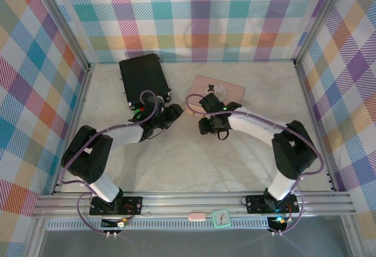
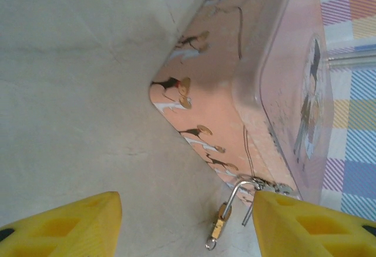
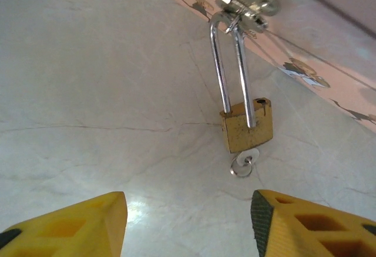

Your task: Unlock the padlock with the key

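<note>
the padlock [image 3: 247, 129], the key [image 3: 243, 162] seated in its base, is hung at the clasp [image 3: 244, 2] of the pink tin [image 2: 223, 81]; with left end effector [image 2: 187, 210] and right end effector [image 3: 188, 210] spread wide, the loose lock may be pushed aside on contact.

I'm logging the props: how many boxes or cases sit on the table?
2. The pink tin lies at the back centre, with the padlock hooked through its clasp; the black case lies at the back left. Something smaller may be hidden from view.
</note>
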You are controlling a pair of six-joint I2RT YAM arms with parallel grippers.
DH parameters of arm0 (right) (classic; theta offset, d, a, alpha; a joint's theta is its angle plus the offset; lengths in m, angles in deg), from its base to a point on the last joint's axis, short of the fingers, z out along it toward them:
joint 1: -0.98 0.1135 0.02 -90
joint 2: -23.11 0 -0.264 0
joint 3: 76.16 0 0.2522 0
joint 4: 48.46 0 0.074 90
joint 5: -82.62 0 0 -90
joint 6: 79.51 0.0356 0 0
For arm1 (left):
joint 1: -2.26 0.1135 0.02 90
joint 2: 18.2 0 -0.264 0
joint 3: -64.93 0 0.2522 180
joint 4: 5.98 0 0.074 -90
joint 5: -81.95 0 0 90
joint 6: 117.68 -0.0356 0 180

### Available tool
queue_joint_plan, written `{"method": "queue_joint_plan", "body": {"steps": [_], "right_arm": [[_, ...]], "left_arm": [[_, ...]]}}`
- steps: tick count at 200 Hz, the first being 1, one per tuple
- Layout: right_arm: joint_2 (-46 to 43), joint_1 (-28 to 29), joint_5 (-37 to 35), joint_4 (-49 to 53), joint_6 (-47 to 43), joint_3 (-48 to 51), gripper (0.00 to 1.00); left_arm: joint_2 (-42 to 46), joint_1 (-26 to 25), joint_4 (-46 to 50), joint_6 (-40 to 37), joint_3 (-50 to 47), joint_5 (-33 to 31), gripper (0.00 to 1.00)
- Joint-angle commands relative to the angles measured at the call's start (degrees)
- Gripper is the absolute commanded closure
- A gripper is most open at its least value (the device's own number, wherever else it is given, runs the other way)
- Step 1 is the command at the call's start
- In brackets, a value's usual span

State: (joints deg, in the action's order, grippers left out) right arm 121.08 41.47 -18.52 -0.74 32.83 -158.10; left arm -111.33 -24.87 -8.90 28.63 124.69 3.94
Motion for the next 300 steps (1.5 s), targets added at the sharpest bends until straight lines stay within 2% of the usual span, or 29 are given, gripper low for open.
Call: {"method": "queue_joint_plan", "body": {"steps": [1,57,115,149,182,236,261,282,300], "right_arm": [[3.3,0.7,-6.5,1.8,-2.7,-1.8,0.44],[9.1,1.9,-11.9,0.0,-4.8,-3.3,0.5],[12.6,2.4,-14.3,-4.4,-4.9,-2.6,0.55],[12.3,2.4,-16.2,-6.5,-4.5,-0.9,0.64],[10.9,2.4,-16.2,-8.3,-6.4,0.9,0.8],[6.0,2.1,-8.4,-11.6,-15.4,3.2,1.0],[4.2,-0.3,-2.1,-10.4,-20.5,2.8,1.0],[2.9,-2.6,6.3,-10.9,-25.7,2.8,1.0],[2.2,-3.6,10.8,-10.9,-28.9,2.2,1.0]], "left_arm": [[2.6,0.5,1.6,-1.9,0.2,1.1,0.4],[1.4,0.7,-0.4,-0.9,-0.6,1.7,0.41],[0.4,0.8,-1.5,-0.4,-0.2,2.3,0.41],[0.5,0.8,-1.9,-0.2,-0.6,2.4,0.42],[0.7,0.9,-2.4,-0.2,-1.0,2.4,0.42],[0.8,0.9,-3.9,-0.1,-1.4,3.1,0.43],[0.4,0.9,-5.2,-0.9,-1.2,3.9,0.44],[-0.6,0.8,-8.8,-1.0,-1.9,5.6,0.51],[-2.6,0.2,-14.8,0.8,-2.9,7.4,0.57]]}}
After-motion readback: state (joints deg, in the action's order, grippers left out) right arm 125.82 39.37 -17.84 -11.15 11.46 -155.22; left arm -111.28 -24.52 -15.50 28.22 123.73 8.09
